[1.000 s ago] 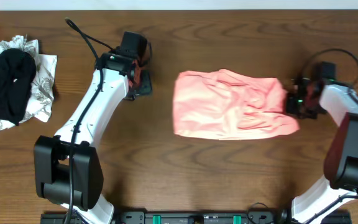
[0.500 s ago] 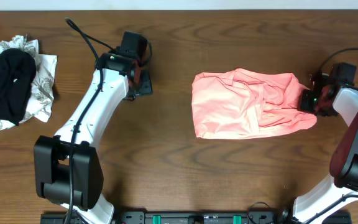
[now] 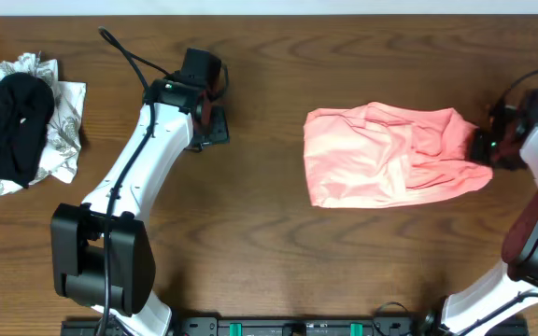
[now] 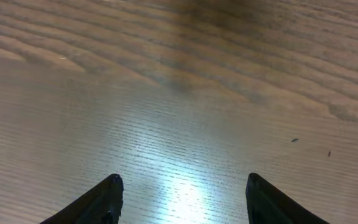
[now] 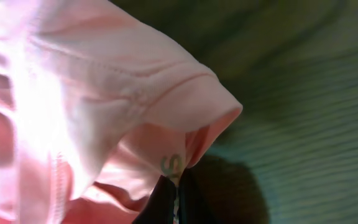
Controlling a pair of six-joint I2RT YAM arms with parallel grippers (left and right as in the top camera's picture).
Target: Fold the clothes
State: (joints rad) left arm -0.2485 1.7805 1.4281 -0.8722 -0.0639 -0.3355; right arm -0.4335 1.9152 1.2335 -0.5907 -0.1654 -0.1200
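The salmon-pink T-shirt is lying partly folded on the table, toward three o'clock. The right claw is pinching the shirt's three-o'clock edge, its jaws closed tight on a hem. The left claw is hanging partly open over bare wood, gripping nothing, well apart at the shirt's nine o'clock.

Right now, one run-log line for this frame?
left fingers: open over table | right fingers: shut on shirt edge | shirt: wrinkled, partly folded, right side | clothes pile: far left

T-shirt on table, right; cloth pile far left
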